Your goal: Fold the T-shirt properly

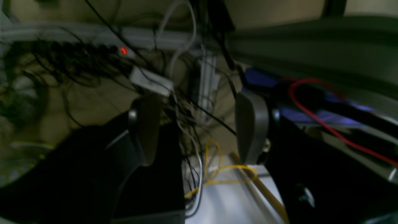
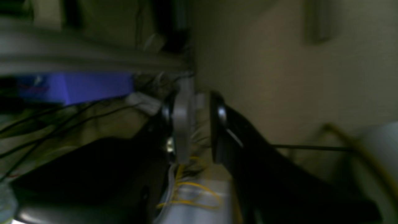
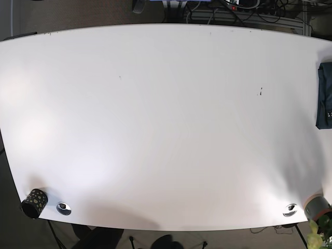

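The T-shirt (image 3: 325,96) is a dark blue folded bundle at the far right edge of the white table (image 3: 166,124) in the base view, partly cut off by the frame. Neither arm shows in the base view. In the left wrist view my left gripper (image 1: 199,130) is open with a wide gap and holds nothing, facing a tangle of cables off the table. In the right wrist view my right gripper (image 2: 200,127) stands open by a narrow gap, with nothing between its fingers and a beige wall ahead. The shirt appears in neither wrist view.
A black dotted cup (image 3: 34,202) sits at the front left corner. Two metal cable grommets (image 3: 64,208) (image 3: 290,210) are set near the front edge. A grey cylinder with a red band (image 3: 317,206) stands at the front right. A power strip with a red light (image 1: 124,51) lies among cables.
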Motion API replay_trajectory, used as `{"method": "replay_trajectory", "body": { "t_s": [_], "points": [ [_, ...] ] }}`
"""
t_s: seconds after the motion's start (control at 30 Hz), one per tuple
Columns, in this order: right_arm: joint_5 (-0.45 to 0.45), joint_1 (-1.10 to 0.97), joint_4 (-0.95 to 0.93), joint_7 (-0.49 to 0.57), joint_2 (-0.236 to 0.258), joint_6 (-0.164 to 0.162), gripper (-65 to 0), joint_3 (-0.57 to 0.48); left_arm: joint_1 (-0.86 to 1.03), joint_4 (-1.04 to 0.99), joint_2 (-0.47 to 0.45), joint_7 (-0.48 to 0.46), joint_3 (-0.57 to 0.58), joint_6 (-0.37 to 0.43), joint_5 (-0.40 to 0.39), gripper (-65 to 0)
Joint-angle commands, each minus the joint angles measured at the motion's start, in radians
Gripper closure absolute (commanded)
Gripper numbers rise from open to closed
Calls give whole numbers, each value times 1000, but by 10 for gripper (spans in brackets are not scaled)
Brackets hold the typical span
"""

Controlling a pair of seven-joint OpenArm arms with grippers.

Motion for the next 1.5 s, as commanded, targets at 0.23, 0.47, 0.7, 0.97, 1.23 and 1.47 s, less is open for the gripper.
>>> {"method": "replay_trajectory", "body": {
  "t_s": [0.23,0.47,0.7,0.97,1.23,1.47],
  "points": [
    [6,96,-188,9,29,1,-95,-58,-84,-180,-51,-5,-1,55,-2,-350],
    [6,27,-93,3,31,1,-94,-52,-9,-67,-61,-5,-1,55,-5,-350],
    [13,-103,43,3,54,-3,-94,-50,129,151,-60,3,2,55,-5,-350],
    [13,-257,279,1,37,-5,-94,30,233,403,-64,3,1,54,-5,-350],
    [15,-294,458,0,31,-6,-94,109,235,562,-64,1,1,54,-5,-350],
    [15,-234,575,0,32,-6,-94,159,123,576,-64,3,1,54,-6,-354]
  ]
}}
